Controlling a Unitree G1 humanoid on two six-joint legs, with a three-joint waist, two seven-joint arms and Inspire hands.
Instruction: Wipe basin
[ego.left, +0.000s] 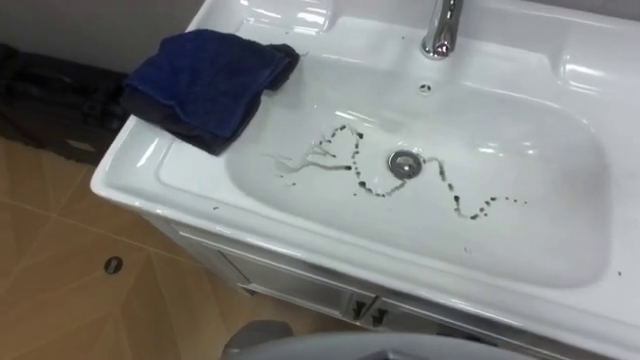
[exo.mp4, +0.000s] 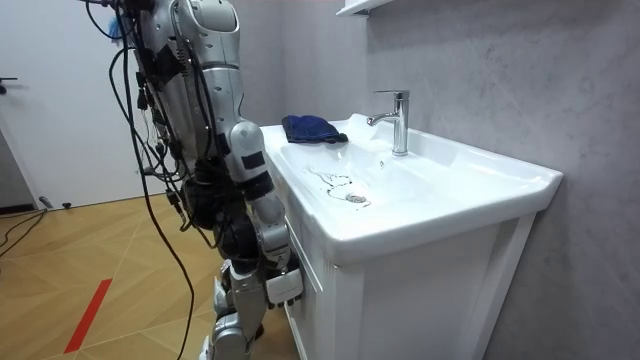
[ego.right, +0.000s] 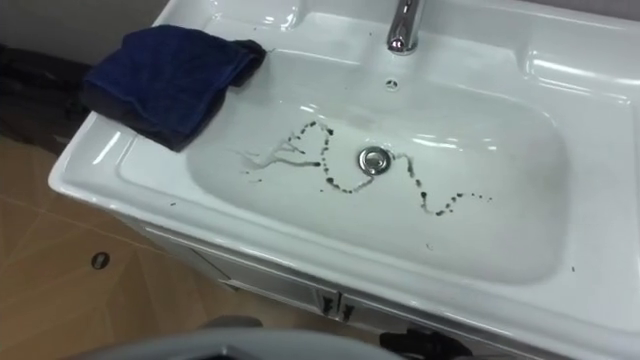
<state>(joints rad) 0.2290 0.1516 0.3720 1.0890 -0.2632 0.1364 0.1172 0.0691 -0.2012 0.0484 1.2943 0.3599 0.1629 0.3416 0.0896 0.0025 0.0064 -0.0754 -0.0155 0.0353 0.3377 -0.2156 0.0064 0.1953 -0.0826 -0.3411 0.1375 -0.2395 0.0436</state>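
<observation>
Standing close against the white cabinet (exo.mp4: 400, 300), the robot looks down into the white ceramic basin (ego.left: 540, 255), where a dark beaded trail of grime (ego.left: 352, 180) snakes past the round chrome drain (ego.left: 404, 165) — nothing wiped yet, I'd say. The crumpled dark blue towelling cloth (ego.left: 205, 85) lies on the basin's left rim, one corner drooping toward the bowl, likely parked there for an easy grab. Down by the cabinet front hangs the right hand (exo.mp4: 283, 287); spread or curled, I can't tell.
</observation>
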